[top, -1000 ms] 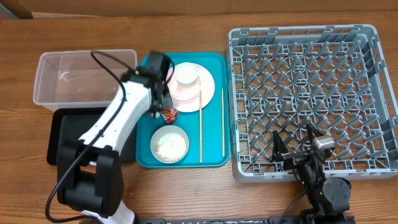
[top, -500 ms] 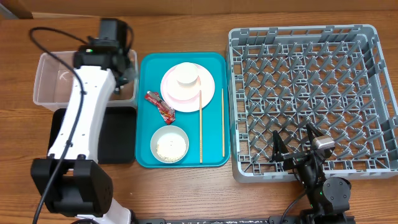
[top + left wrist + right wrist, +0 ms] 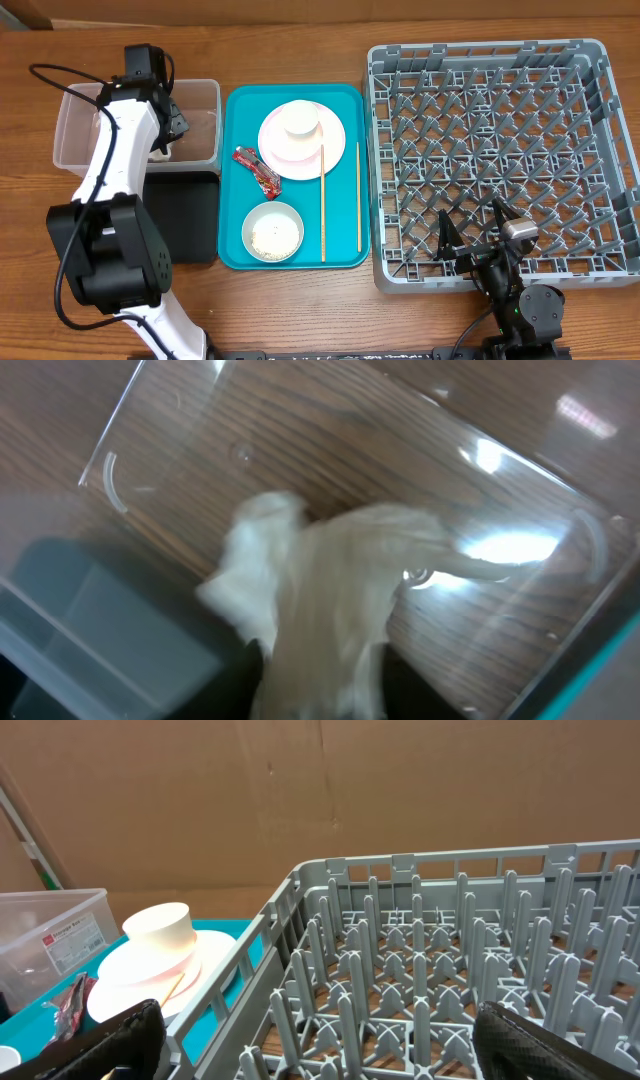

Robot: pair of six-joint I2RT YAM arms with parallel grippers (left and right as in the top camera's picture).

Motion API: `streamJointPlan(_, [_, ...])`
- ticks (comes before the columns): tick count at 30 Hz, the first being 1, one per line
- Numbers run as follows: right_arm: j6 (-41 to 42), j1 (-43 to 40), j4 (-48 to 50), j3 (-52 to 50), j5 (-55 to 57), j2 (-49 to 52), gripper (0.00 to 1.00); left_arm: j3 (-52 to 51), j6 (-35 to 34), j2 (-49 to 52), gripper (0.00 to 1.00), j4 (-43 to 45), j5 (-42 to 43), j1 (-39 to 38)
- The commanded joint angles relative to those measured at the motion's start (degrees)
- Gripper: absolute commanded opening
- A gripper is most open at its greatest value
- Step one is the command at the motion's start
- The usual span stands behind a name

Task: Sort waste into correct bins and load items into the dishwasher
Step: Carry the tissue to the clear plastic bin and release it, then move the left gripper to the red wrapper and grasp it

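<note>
Left gripper [image 3: 315, 675] half-open around white tissue [image 3: 330, 570], over clear tub [image 3: 500, 480]

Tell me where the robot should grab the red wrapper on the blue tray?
Pinch the wrapper across its narrow middle, coming straight down from above. It lies flat and slanted on the tray, so there is probably no edge to catch from the side. Set the pinch crosswise to its long line, clear of the plate.
</note>
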Motion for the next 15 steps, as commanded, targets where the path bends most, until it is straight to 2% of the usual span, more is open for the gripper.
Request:
streamJointPlan(1, [-0.02,-0.24,0.31,-0.59,0.11,-0.46,1.00,0.42,2.91,0.04,0.96,0.55,0.07,0.83])
streamJointPlan(2, [-0.02,-0.24,0.31,-0.59,0.11,-0.46,1.00,1.03,3.02,-0.09,1.00,-0.15,1.27,0.81])
streamJointPlan(4, [-0.02,-0.24,0.31,-0.59,0.11,-0.46,1.00,2.73,3.34,-0.96,1.00,-2.25,4.33,0.76])
streamJointPlan(7, [-0.02,-0.24,0.31,-0.59,0.11,-0.46,1.00,5.60,3.06,-3.74,0.93,-6.05,11.37,0.35])
streamJointPlan(10, [-0.02,-0.24,0.31,-0.59,0.11,-0.46,1.00,8.07,3.10,-7.89,0.79,-11.10,23.74,-0.22])
streamJointPlan(12, [-0.02,-0.24,0.31,-0.59,0.11,-0.46,1.00,8.28,3.15,-11.02,0.77,-14.84,32.89,-0.96])
streamJointPlan(15, [-0.02,-0.24,0.31,-0.59,0.11,-0.46,1.00,8.28,3.41,-14.05,0.79,-21.62,40.70,-2.73])
